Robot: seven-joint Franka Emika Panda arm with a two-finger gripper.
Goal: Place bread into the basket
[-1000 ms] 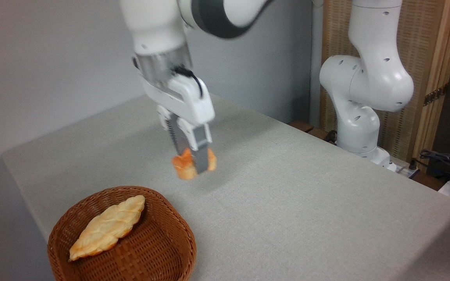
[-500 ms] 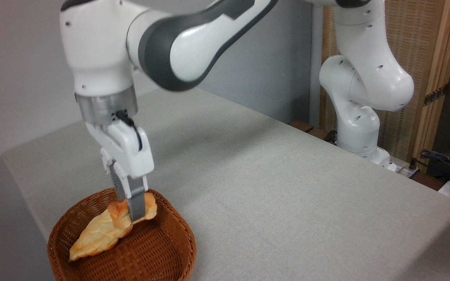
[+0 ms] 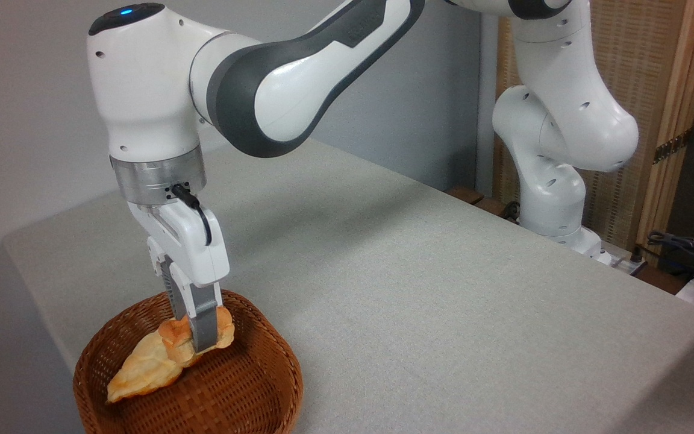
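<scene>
1. The bread [image 3: 221,330] is held between the closed fingers of the gripper [image 3: 197,337], inside the rim of the basket [image 3: 262,386], at its far side.
2. A longer pale bread [image 3: 139,371] is already lying in the basket, and the bun is seen touching or just above its far end; which one cannot be told.
3. If the bun is released here, it may roll off the pale bread, probably toward the basket wall.
4. If the gripper is lowered more, the pale bread could be pressed or the basket pushed.
</scene>
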